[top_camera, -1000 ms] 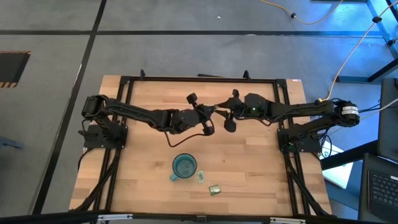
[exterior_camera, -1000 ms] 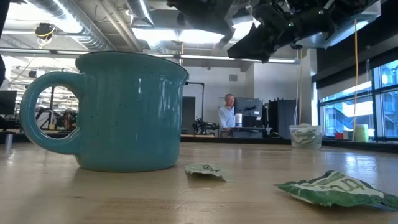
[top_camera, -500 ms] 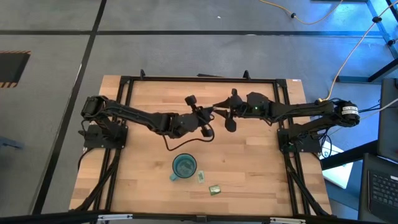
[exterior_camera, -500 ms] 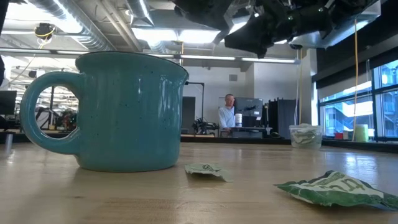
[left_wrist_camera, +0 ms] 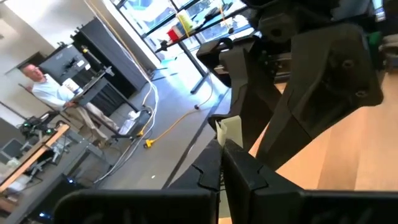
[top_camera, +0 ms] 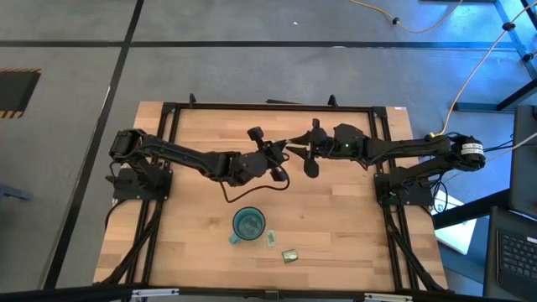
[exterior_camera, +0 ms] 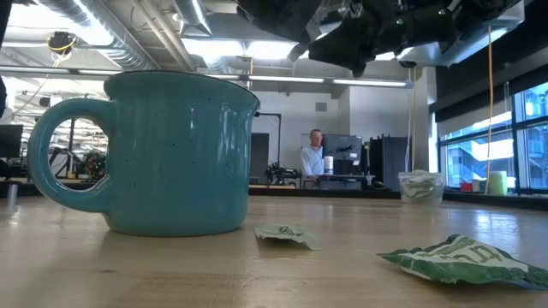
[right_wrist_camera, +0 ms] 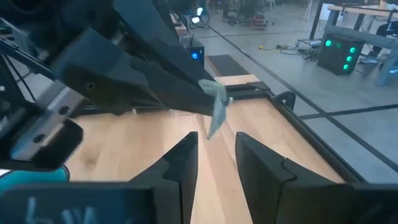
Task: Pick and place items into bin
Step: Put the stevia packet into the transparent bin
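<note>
My left gripper [top_camera: 284, 151] hovers above the table's middle, shut on a small pale packet [left_wrist_camera: 229, 130]. My right gripper [top_camera: 296, 148] faces it at close range, open. In the right wrist view its two fingers [right_wrist_camera: 184, 155] stand apart just short of the packet [right_wrist_camera: 216, 116], touching nothing. The bin, a translucent cup [exterior_camera: 419, 186] with packets inside, stands on the far side of the table. Two more packets lie flat on the wood [top_camera: 270, 239] [top_camera: 289, 255], next to a teal mug [top_camera: 248, 224]. My left gripper pinches the packet by one end [left_wrist_camera: 225, 140] between its two fingertips. The rest of the packet sticks out beyond the fingers [right_wrist_camera: 186, 93] toward the right gripper. The packet is lifted clear of the table, and its free end droops slightly [right_wrist_camera: 213, 129].
The teal mug [exterior_camera: 163, 154] stands upright near the table's near edge, with the loose packets [exterior_camera: 282, 232] [exterior_camera: 467, 259] to its right. A black frame rail [top_camera: 268, 106] runs around the table. A person stands at a desk far behind [exterior_camera: 313, 158].
In the low view the grippers overhead have risen a little. The left gripper has shifted slightly toward the table's left, still holding the packet close to the right gripper.
</note>
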`<action>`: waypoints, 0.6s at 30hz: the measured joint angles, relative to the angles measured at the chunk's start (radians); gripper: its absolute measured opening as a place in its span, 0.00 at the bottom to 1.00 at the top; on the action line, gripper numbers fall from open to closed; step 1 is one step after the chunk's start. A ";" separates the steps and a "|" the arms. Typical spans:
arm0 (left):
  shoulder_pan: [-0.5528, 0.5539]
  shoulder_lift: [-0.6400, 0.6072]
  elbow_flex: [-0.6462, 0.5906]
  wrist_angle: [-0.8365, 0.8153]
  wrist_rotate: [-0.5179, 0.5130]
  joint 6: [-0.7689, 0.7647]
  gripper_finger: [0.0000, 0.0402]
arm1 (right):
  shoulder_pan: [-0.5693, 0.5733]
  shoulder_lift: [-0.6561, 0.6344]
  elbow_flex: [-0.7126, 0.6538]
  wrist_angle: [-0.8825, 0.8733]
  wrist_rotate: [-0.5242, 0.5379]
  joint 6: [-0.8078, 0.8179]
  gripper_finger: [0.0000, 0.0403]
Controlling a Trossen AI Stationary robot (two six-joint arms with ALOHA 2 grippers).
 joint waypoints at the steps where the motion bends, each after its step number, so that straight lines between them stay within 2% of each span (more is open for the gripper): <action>1: 0.000 0.000 0.000 0.000 -0.006 0.000 0.01 | 0.000 0.000 0.000 0.006 -0.003 0.000 0.28; 5: 0.000 0.000 0.000 0.000 -0.032 0.017 0.01 | 0.000 0.000 0.000 0.020 -0.026 0.005 0.28; 18: -0.011 0.000 0.000 -0.003 -0.024 0.018 0.01 | 0.000 0.000 0.000 0.075 -0.023 0.025 0.27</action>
